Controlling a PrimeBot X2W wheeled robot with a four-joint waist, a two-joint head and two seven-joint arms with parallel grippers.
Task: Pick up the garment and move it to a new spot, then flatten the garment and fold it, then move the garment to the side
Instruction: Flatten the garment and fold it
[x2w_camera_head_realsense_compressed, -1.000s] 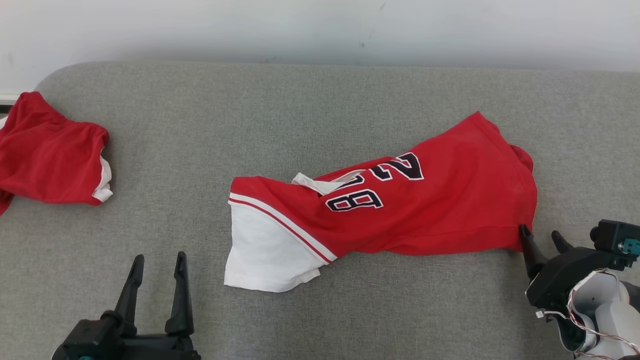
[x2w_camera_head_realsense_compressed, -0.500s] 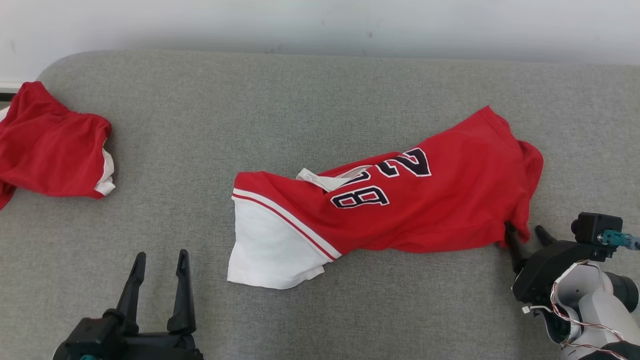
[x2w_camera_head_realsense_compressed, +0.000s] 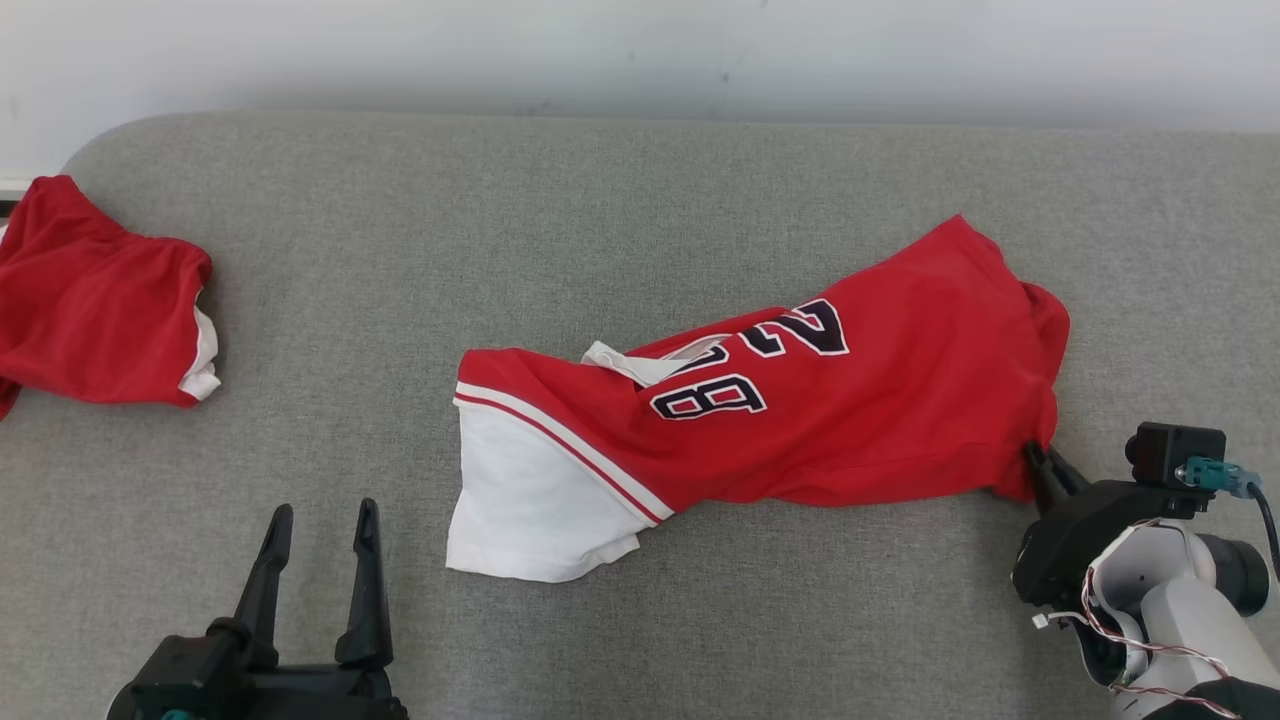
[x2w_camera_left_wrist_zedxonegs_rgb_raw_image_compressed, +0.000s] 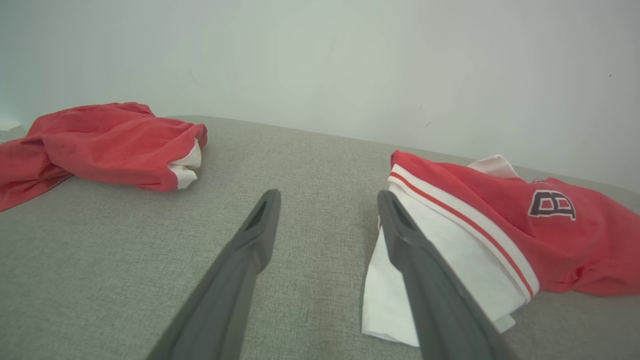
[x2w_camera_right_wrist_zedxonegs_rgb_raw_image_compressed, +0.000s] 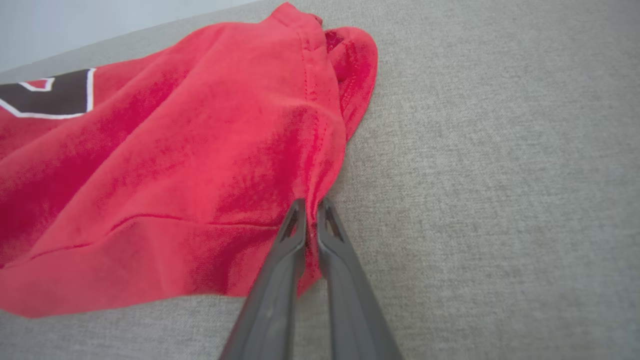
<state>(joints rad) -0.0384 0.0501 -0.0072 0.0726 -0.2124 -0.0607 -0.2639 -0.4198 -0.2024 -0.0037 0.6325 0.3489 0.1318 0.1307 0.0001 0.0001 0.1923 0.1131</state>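
A red jersey (x2w_camera_head_realsense_compressed: 860, 400) with a white sleeve and dark numerals lies crumpled across the grey cushion (x2w_camera_head_realsense_compressed: 600, 200), running from centre to right. My right gripper (x2w_camera_head_realsense_compressed: 1040, 460) is shut on its lower right hem corner; in the right wrist view the two fingers pinch a fold of red cloth (x2w_camera_right_wrist_zedxonegs_rgb_raw_image_compressed: 312, 220) between them. My left gripper (x2w_camera_head_realsense_compressed: 315, 520) stands open at the lower left, apart from the cloth. In the left wrist view its open fingers (x2w_camera_left_wrist_zedxonegs_rgb_raw_image_compressed: 260, 225) frame bare cushion, with the jersey's white sleeve (x2w_camera_left_wrist_zedxonegs_rgb_raw_image_compressed: 450, 250) just to their right.
A second red garment (x2w_camera_head_realsense_compressed: 95, 295) with white trim lies bunched at the cushion's far left edge, also visible as a red garment (x2w_camera_left_wrist_zedxonegs_rgb_raw_image_compressed: 110, 145) in the left wrist view. A pale wall (x2w_camera_head_realsense_compressed: 640, 50) runs behind the cushion.
My right gripper's fingers have closed on the jersey's right hem corner, which was between them before. The head camera shifted slightly. The left gripper has not moved.
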